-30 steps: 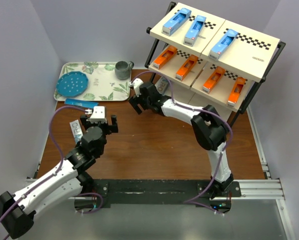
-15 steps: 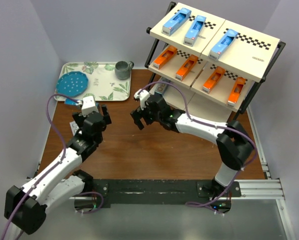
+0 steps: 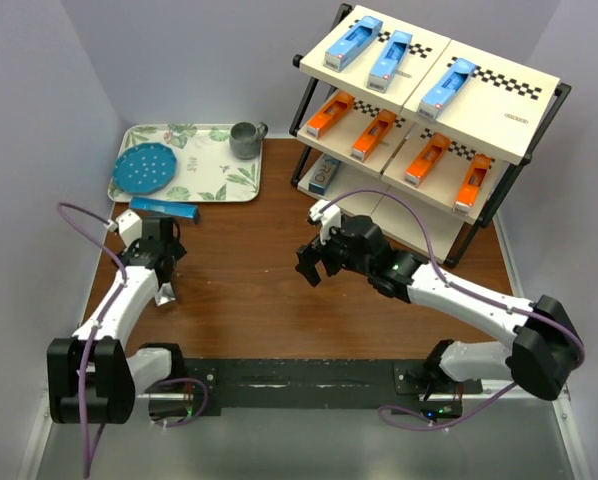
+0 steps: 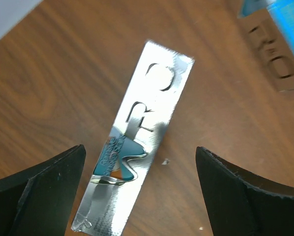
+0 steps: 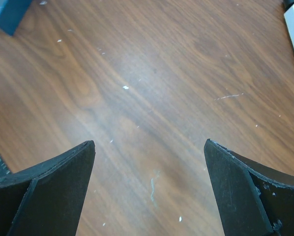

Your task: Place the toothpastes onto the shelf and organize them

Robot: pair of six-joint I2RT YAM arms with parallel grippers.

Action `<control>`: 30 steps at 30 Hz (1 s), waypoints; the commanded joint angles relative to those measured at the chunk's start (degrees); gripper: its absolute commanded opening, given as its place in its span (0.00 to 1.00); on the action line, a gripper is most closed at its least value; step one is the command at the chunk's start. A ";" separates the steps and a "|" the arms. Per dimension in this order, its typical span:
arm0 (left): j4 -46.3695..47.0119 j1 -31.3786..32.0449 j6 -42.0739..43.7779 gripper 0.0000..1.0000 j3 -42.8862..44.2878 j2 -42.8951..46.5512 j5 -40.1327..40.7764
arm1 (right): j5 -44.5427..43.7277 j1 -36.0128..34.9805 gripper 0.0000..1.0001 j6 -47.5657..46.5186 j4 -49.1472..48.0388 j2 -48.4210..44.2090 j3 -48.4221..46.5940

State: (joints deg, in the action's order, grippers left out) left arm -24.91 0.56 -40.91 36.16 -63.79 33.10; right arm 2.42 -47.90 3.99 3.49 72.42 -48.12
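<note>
The shelf (image 3: pixel 499 100) stands at the back right with three light blue toothpastes (image 3: pixel 391 56) on its top tier and several orange ones (image 3: pixel 373 134) on the middle tier. A grey-and-teal toothpaste (image 3: pixel 324 174) lies at the bottom tier's left end. Another grey-and-teal toothpaste (image 4: pixel 137 142) with large lettering lies flat on the table, and its end pokes out under my left arm (image 3: pixel 165 293). My left gripper (image 3: pixel 157 262) hovers over it, open, with the box between the jaws (image 4: pixel 139 196). A light blue toothpaste (image 3: pixel 164 208) lies just beyond. My right gripper (image 3: pixel 314 268) is open and empty over bare wood (image 5: pixel 149 196).
A leaf-patterned tray (image 3: pixel 219 185) at the back left holds a blue plate (image 3: pixel 145 167) and a grey mug (image 3: pixel 246 139). The light blue box's edge shows at the top right of the left wrist view (image 4: pixel 284 19). Grey walls close in on the left and the back.
My left gripper has swung left and toward the front until it is over the grey-and-teal box on the table. My right gripper has drawn away from the shelf's lower left toward the table's middle.
</note>
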 commanded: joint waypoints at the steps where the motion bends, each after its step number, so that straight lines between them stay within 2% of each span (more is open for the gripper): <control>1: -1.38 -2.93 -4.80 1.00 -2.84 -3.17 -3.83 | 2.68 0.00 0.97 1.54 -1.02 -4.22 2.41; 9: 2.75 -7.15 -3.92 1.00 -3.12 -13.28 -10.16 | 4.35 0.00 0.97 3.22 -3.31 -7.21 3.91; 11: 3.20 -7.32 -3.48 0.96 -2.50 -15.04 -11.12 | 4.09 0.00 0.97 3.31 -3.22 -7.64 4.26; 15: 3.02 -7.32 -1.90 0.80 -1.71 -17.07 -13.50 | 2.95 0.00 0.97 3.04 -2.79 -8.96 4.52; 17: 2.76 -7.32 -1.02 0.65 -1.71 -16.98 -15.07 | 2.42 -0.09 0.97 3.04 -2.35 -9.40 4.35; 21: 2.23 -6.80 0.73 0.52 -2.41 -14.88 -18.16 | 1.54 -0.09 0.97 2.95 -0.68 -10.46 4.00; 22: 2.06 -6.28 1.00 0.47 -2.50 -14.26 -19.03 | 1.37 -0.09 0.97 2.95 -0.24 -10.81 4.08; 25: 1.27 -2.68 2.58 0.40 -1.98 -12.50 -19.04 | 1.63 0.00 0.97 3.04 1.52 -12.47 4.52; 30: -0.76 9.88 5.74 0.36 1.79 -12.50 -18.77 | 2.86 0.00 0.96 3.39 5.38 -15.90 4.96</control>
State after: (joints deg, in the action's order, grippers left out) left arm -22.28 2.81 -38.98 35.11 -76.62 19.09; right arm 4.91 -47.90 6.48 5.91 59.90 -43.68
